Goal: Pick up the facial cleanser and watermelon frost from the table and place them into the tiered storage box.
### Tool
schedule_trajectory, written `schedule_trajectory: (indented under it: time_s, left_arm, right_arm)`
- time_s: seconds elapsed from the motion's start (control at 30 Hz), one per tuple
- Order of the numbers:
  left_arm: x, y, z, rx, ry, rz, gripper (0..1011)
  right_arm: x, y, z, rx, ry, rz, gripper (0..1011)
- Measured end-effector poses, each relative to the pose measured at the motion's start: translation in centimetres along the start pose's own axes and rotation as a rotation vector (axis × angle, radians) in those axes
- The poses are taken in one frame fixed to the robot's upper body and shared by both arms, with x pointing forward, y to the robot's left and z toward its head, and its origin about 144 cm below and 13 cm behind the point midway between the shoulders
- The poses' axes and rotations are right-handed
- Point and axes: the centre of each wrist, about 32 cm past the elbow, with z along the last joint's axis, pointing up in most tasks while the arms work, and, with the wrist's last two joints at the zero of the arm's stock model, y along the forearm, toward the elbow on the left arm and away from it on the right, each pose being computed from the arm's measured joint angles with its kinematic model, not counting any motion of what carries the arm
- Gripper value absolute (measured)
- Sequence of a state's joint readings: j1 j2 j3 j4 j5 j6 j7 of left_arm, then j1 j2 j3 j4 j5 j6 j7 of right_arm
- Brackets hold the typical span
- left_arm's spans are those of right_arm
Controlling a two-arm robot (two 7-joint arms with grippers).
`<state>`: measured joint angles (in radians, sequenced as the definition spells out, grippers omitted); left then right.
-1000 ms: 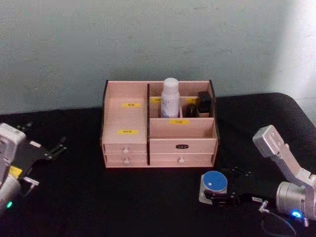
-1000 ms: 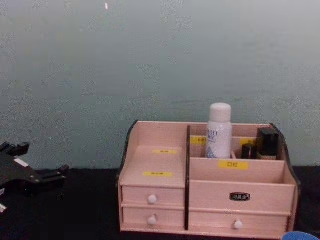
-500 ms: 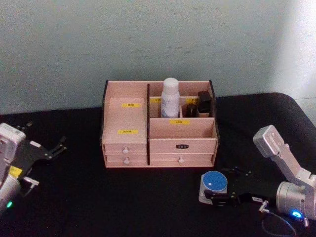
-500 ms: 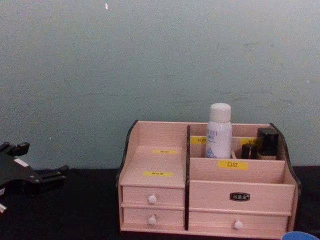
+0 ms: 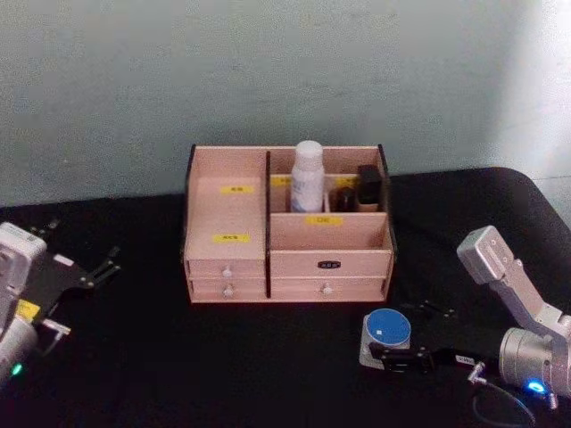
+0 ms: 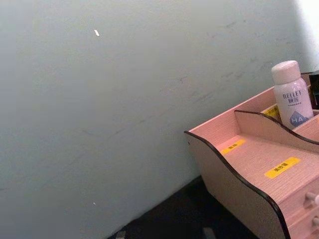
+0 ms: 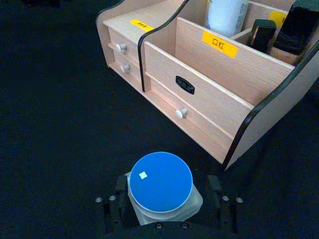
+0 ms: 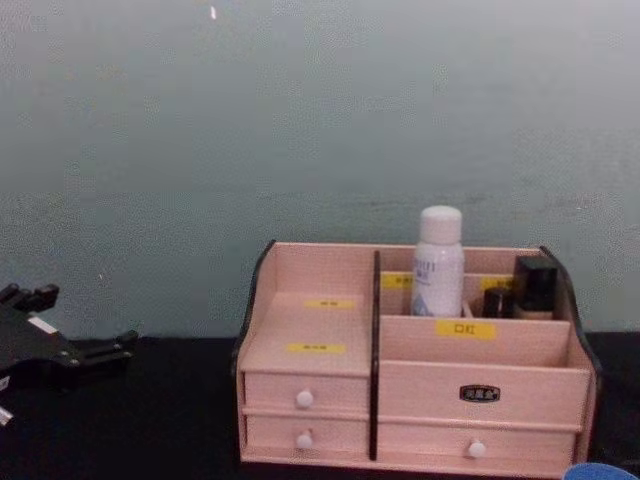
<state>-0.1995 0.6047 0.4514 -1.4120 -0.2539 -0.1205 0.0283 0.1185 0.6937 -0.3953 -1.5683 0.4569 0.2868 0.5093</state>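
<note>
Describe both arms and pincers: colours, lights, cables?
Left arm: white boxy wrist housing, yellow sticker, green light; matte black left pincer. Right arm: silver-grey angular links, round wrist with a blue light, thin cable looping beneath; matte black right pincer.

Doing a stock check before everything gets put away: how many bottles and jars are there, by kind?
Tall white cylindrical bottle with rounded cap: 1, in the pale pink wooden organizer.
Small black-capped dark bottles: 2, in the same organizer.
Squat clear jar with flat blue lid: 1, on the black table at the right hand.
Total: 4
</note>
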Motion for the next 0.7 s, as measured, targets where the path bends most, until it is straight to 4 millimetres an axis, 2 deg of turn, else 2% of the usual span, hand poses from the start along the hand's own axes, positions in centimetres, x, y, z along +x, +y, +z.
schedule_trajectory:
  time_s: [0.43, 0.7]
  left_arm:
    - [0.0, 0.0, 0.0, 0.0, 0.0, 0.0, 1001]
    - [0.0, 0.0, 0.0, 0.0, 0.0, 0.0, 1001]
  right_arm:
    - [0.0, 0.0, 0.0, 0.001, 0.0, 0.0, 1000]
    - [0.0, 0.0, 0.0, 0.001, 0.0, 0.0, 862]
